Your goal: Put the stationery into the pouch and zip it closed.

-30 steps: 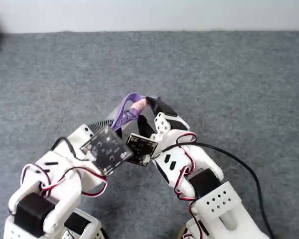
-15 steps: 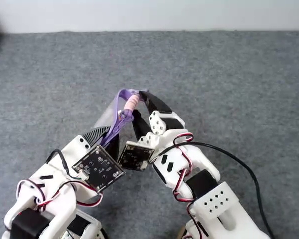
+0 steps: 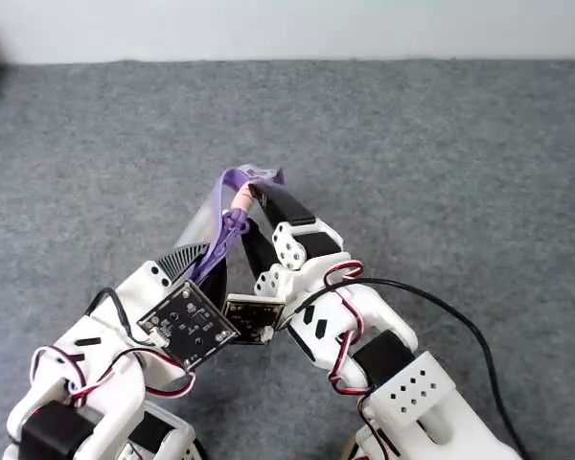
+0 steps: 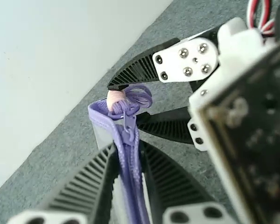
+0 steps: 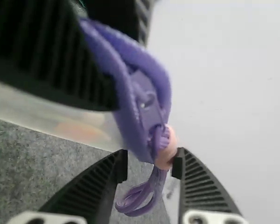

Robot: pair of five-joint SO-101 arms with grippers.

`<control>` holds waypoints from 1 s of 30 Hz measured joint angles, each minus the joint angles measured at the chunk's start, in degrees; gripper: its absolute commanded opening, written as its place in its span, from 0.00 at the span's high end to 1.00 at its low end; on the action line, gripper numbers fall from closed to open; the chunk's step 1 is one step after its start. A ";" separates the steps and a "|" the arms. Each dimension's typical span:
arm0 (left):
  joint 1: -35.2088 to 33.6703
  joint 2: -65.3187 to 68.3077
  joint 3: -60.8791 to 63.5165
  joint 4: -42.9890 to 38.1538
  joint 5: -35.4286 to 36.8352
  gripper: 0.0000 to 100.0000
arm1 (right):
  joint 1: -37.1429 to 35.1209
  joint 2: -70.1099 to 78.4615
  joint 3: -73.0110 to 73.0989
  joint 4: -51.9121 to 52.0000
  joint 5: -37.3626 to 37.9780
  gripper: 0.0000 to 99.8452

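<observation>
Grey bench (image 3: 441,172) | my left gripper (image 4: 128,145) jaws pinch the pouch (image 3: 201,223) at mid bench, pulled back toward 7 o'clock | right gripper (image 5: 149,156) jaws are closing around the zip pull (image 3: 240,199), slid toward 10 o'clock | I think the zip is nearly shut.

No text, label or number can be read.
The circuit board (image 3: 187,324) on the left arm's wrist and the second board (image 3: 249,320) just beside it, on the right arm, carry only tiny marks, too small to tell as letters or digits. The purple pouch (image 3: 232,206) shows plain fabric and clear plastic, with no legible print on it.
</observation>
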 measured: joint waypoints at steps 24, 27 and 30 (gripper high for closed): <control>0.35 0.09 0.26 0.09 -0.44 0.99 | 5.45 -26.99 -0.26 28.57 -3.87 0.99; 0.35 0.09 0.26 0.09 -0.44 0.99 | 7.03 -29.80 -0.26 29.01 -4.40 0.94; 0.44 0.09 0.26 0.09 -0.44 0.99 | 7.56 -31.03 -0.26 29.01 -4.57 0.82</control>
